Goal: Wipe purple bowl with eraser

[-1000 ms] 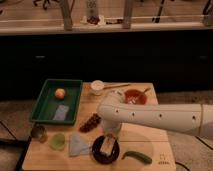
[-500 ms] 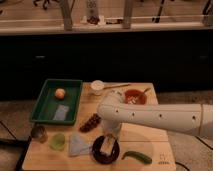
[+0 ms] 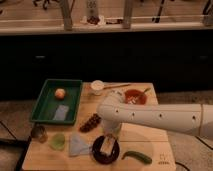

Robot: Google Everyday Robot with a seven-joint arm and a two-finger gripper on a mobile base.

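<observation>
The purple bowl (image 3: 105, 152) sits near the front edge of the wooden table, dark and round. A pale eraser (image 3: 108, 146) lies inside it. My white arm reaches in from the right and bends down over the bowl. My gripper (image 3: 109, 140) is shut above the bowl, mostly hidden by the wrist.
A green tray (image 3: 47, 100) at the left holds an orange fruit (image 3: 60, 93) and a pale block (image 3: 61, 112). Grapes (image 3: 90, 122), a blue cloth (image 3: 79, 144), a green cup (image 3: 58, 140), a metal cup (image 3: 38, 132), a green pepper (image 3: 137, 157), a red plate (image 3: 135, 96) and a white cup (image 3: 97, 86) surround the bowl.
</observation>
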